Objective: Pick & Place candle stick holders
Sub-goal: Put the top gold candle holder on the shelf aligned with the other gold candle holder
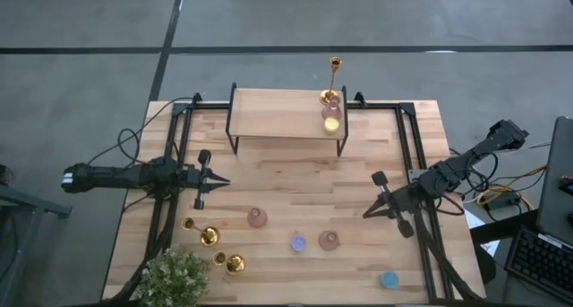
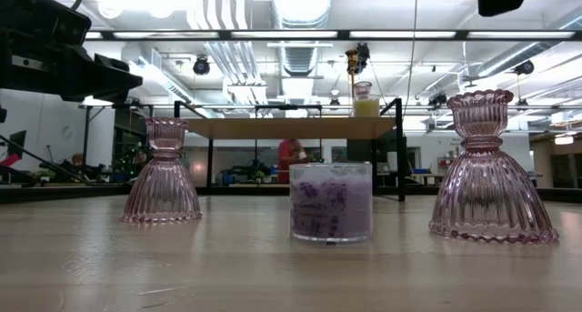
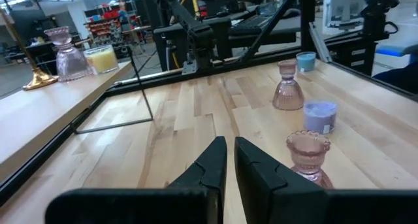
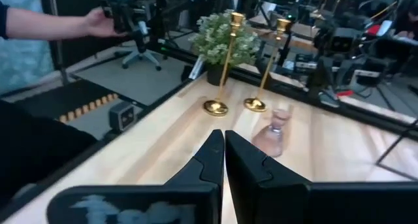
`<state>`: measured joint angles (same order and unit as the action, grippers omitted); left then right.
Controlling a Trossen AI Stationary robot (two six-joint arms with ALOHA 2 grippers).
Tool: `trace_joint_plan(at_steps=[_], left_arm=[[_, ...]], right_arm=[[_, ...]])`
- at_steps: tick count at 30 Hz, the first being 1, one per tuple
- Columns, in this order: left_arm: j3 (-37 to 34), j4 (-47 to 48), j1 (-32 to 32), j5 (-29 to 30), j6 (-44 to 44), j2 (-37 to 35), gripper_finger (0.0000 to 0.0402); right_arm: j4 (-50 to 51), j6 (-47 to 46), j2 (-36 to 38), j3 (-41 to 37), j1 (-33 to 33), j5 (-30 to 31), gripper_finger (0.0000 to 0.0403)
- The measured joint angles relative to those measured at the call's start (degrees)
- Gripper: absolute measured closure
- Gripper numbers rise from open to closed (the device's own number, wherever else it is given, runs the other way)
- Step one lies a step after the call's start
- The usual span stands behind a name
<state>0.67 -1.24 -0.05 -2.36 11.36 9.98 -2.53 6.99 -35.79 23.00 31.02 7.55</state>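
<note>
**Table layout with three gold candle stick holders and both arms idle**

Hidden or unclear: in the low view the shelf's gold holder (image 2: 351, 62) shows only its upper part behind a yellow candle (image 2: 366, 105), and the two on the table cannot be seen. The potted plant (image 1: 179, 277) is cut off by the edge of the high view. In the right wrist view one pink glass holder (image 4: 273, 134) is blurred.

Counts: three candle stick holders. One (image 1: 333, 81) stands upright at the right end of the raised wooden shelf (image 1: 277, 115), just beside a pink glass holder (image 1: 332, 109) and the yellow candle. Two others (image 1: 200, 231) (image 1: 229, 261) stand near each other at the table's front-left, next to the plant. Three pink glass holders appear in all: one on the shelf and two (image 1: 257, 217) (image 1: 329, 240) on the table (image 1: 295, 186). Between these two sits a purple candle (image 1: 298, 244); a blue candle (image 1: 389, 278) lies front-right.

The left gripper (image 1: 218, 181) hovers left of centre, its fingers nearly together and empty. The right gripper (image 1: 367, 214) hovers right of centre, its fingers pressed together and empty.
</note>
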Motion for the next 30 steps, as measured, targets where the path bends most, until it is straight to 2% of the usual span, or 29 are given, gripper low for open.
trace_joint_plan(at_steps=[4,10,16,25,27,30], left_arm=[[0.0,-0.3,0.0,1.1,0.0,0.0,0.0367],[0.0,-4.2,0.0,12.3,-0.3,0.1,0.0367],[0.0,-3.7,0.0,13.0,-0.3,0.1,0.0367],[0.0,-3.9,0.0,13.1,-0.2,0.1,0.0367],[0.0,-5.5,0.1,15.2,-0.5,0.1,0.0367],[0.0,-7.5,0.0,14.6,-8.2,0.1,0.0367]], right_arm=[[0.0,1.0,-0.4,0.0,-0.9,-0.3,0.0394],[0.0,2.2,0.0,0.0,-1.5,-0.1,0.0394],[-0.4,2.2,0.3,0.0,-3.5,2.6,0.0394],[0.9,-1.6,0.5,0.0,-3.9,3.0,0.0394],[0.6,-2.0,0.5,0.0,-3.9,2.9,0.0394],[0.8,-2.1,0.5,0.0,-3.9,1.8,0.0394]])
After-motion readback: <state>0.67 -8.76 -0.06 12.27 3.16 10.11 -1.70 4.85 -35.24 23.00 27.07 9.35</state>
